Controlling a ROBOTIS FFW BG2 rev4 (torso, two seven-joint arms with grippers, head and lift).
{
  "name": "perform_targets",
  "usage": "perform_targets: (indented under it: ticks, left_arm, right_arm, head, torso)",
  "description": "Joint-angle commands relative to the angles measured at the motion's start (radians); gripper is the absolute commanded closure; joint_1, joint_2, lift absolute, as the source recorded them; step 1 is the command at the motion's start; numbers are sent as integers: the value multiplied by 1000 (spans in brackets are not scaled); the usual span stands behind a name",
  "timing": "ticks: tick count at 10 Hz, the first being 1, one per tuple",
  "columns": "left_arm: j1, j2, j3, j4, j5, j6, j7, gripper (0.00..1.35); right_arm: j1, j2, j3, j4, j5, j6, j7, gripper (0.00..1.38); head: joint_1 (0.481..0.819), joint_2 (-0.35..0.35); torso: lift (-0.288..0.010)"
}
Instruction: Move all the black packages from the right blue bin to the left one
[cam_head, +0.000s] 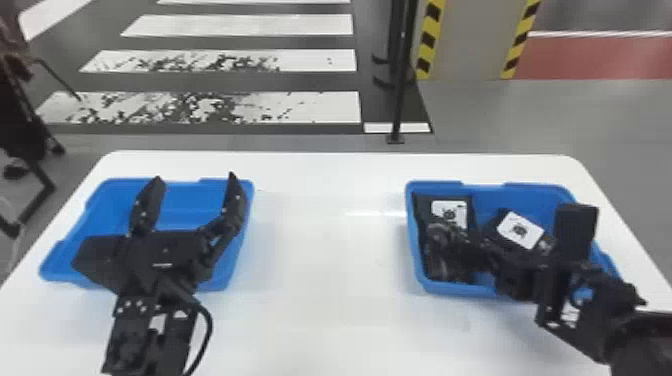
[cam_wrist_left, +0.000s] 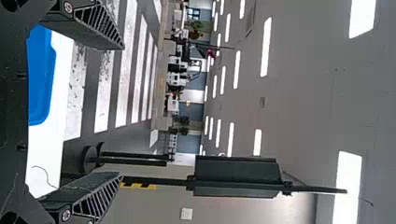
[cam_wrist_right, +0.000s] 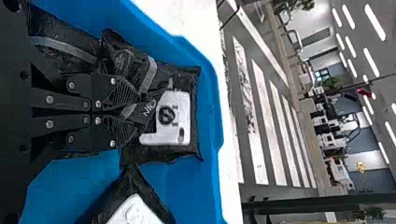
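My left gripper (cam_head: 194, 182) stands open above the left blue bin (cam_head: 107, 200), and its fingers are wide apart. The left wrist view shows this left gripper (cam_wrist_left: 122, 111) with nothing between its fingers. My right gripper (cam_head: 436, 250) is low in the right blue bin (cam_head: 537, 192), at its left side. Seen from the right wrist, the right gripper (cam_wrist_right: 133, 111) is shut on a black package (cam_wrist_right: 145, 111), pinching part of it. A flat package with a white label (cam_wrist_right: 183, 100) lies beyond the fingertips. Another labelled package (cam_head: 520, 230) rests mid-bin, tilted.
Both bins stand on a white table (cam_head: 325, 240) with a wide stretch between them. The right arm crosses the right bin's front wall. A dark pole (cam_head: 400, 90) and a striped pillar (cam_head: 465, 40) stand behind the table.
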Motion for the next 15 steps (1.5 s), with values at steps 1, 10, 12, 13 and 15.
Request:
perform_targets:
  ticks: [1, 10, 12, 13, 15]
  left_arm:
    - [0, 0, -4, -1, -1, -39, 4, 102]
    - [-17, 48, -201, -28, 314, -112, 0, 102]
    - [-22, 68, -263, -55, 390, -117, -9, 102]
    - [-29, 75, -285, -55, 404, -105, -12, 102]
    - [-44, 87, -329, -55, 404, -97, -16, 102]
  right_arm:
    - [39, 8, -24, -64, -23, -43, -7, 1150]
    - [29, -22, 136, -277, -290, -153, 13, 1150]
    - [-3, -29, 179, -248, -324, -165, 13, 1150]
    - [-23, -32, 207, -228, -354, -170, 16, 1150]
    - [-47, -39, 265, -216, -376, -187, 19, 1150]
  head:
    - [695, 37]
    - [695, 107]
    - [692, 103]
    - [690, 96]
    - [689, 94]
  torso:
    - [-175]
    - [-175]
    - [-175]
    - [-175]
    - [-175]
